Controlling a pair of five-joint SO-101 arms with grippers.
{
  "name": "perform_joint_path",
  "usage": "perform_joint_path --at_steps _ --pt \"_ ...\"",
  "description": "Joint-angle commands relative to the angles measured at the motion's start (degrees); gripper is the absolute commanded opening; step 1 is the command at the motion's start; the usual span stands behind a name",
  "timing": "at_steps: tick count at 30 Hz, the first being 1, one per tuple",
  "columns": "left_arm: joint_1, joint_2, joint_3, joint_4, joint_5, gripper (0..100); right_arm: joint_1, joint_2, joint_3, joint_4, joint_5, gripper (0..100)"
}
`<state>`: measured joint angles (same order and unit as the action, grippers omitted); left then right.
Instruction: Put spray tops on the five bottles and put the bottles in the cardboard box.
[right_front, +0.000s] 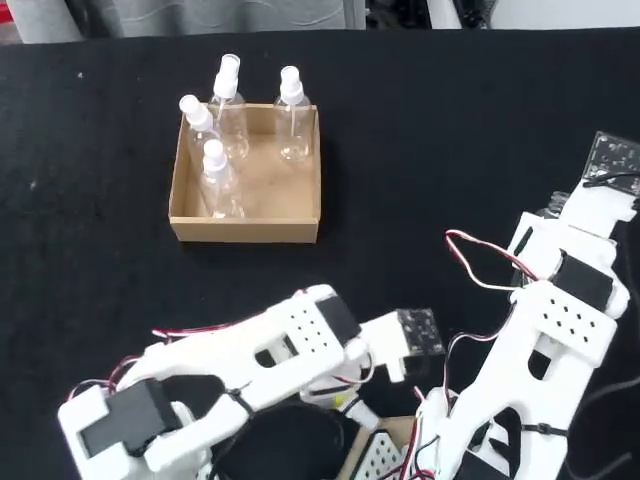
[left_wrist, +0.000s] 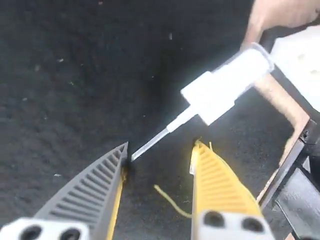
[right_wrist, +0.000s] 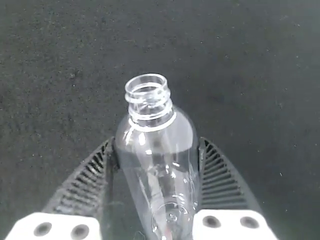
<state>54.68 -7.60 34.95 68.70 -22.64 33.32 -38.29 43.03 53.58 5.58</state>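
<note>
A white spray top (left_wrist: 225, 87) lies on the black table just ahead of my left gripper (left_wrist: 160, 145). The gripper is open, and the top's thin tube ends close to the grey fingertip (left_wrist: 120, 152). My right gripper (right_wrist: 156, 141) is shut on a clear bottle (right_wrist: 155, 155), gripping its body below the shoulder. The bottle's threaded neck is open and bare. In the high view the cardboard box (right_front: 245, 230) stands at the back left and holds several upright bottles (right_front: 292, 115) with spray tops on. My left arm is folded low near the front edge.
A tan piece (left_wrist: 280, 100) and dark arm parts (left_wrist: 300, 175) lie close beside the spray top. Red and white cables (right_front: 480, 265) loop between the two arms. Black table stretches between the arms and the box.
</note>
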Motion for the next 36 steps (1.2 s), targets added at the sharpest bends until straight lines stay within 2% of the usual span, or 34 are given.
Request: perform_joint_path --at_steps 1,16,32,36 --pt "2.07 1.41 -3.47 0.26 -2.99 19 1.14 -2.15 -3.03 -1.58 0.44 9.6" --pt "0.92 2.20 -4.09 -5.19 -3.78 19 1.14 -2.15 -2.95 -1.58 0.44 9.6" --pt "0.48 4.75 -2.24 -7.30 -4.04 19 1.23 -2.15 -2.86 -1.58 0.53 9.6" --pt "0.48 7.82 -2.77 -7.47 -4.04 12 1.23 -2.15 -2.86 -1.58 0.53 9.6"
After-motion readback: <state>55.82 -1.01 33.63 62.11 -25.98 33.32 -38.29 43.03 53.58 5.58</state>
